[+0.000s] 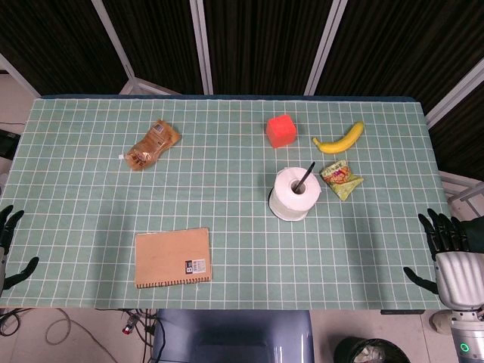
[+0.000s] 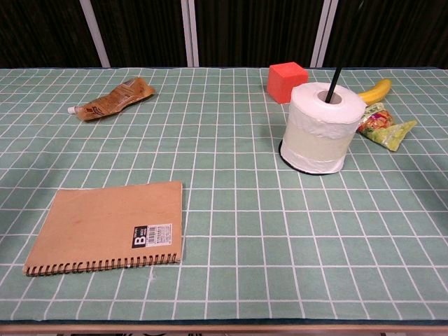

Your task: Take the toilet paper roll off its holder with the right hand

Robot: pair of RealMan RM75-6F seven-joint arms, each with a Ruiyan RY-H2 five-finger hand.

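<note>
Kraft-brown spiral notebook (image 2: 108,225) lies flat nearest the robot's edge, at about 7 o'clock from table centre, binding toward the near edge, a white label with a black "B" at its near right corner.

Both hands sit off the table's near corners, seen only in the head view. Right hand (image 1: 446,246) at 4 o'clock, just past the table edge: dark fingers spread apart and pointing up, nothing in them, released. Left hand (image 1: 10,246) at 8 o'clock, partly cut off by the frame: fingers apart, thumb out to the side, holding nothing.

Green gridded tablecloth (image 2: 231,245) covers the table.

Toilet paper roll (image 2: 320,126), white, stands upright at roughly 2 o'clock from centre, still on its holder; thin black rod (image 2: 332,85) rises through the core, tilted slightly, and a black base rim shows under the roll. Well apart from the right hand.

Green snack packet (image 2: 381,126) just right of the roll. Beyond it, yellow banana (image 2: 375,92) at 1 o'clock. Red cube (image 2: 287,82) behind the roll. Brown pouch (image 2: 112,100) with a white cap far off at 11 o'clock.
</note>
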